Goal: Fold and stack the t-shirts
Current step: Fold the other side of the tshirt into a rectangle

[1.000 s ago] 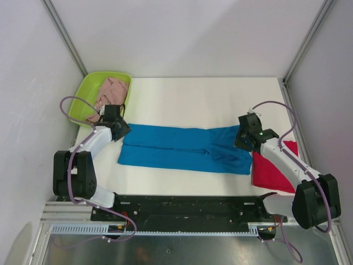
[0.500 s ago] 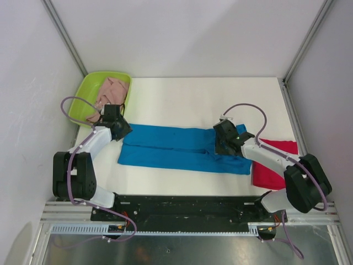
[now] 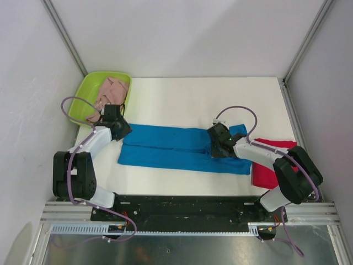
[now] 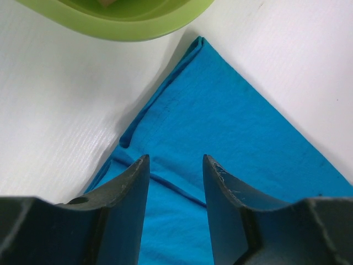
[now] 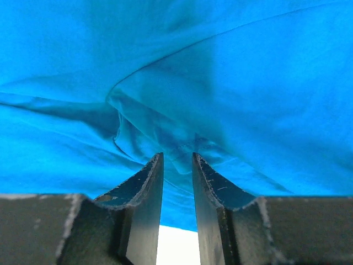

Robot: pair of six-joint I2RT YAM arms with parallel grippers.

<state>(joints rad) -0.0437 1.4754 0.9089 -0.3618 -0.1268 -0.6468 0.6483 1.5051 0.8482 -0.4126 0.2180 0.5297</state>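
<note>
Soft blue trousers bunch, pinched in right pincer; left pincer stands half-open, empty.

No lettering can be read (in any view).

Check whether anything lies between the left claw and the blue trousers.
Nothing visible does. The left claw hangs right over a corner of the blue trousers, jaws apart, with only blue cloth showing between them. The green tray sits beyond that corner, off the path.
</note>
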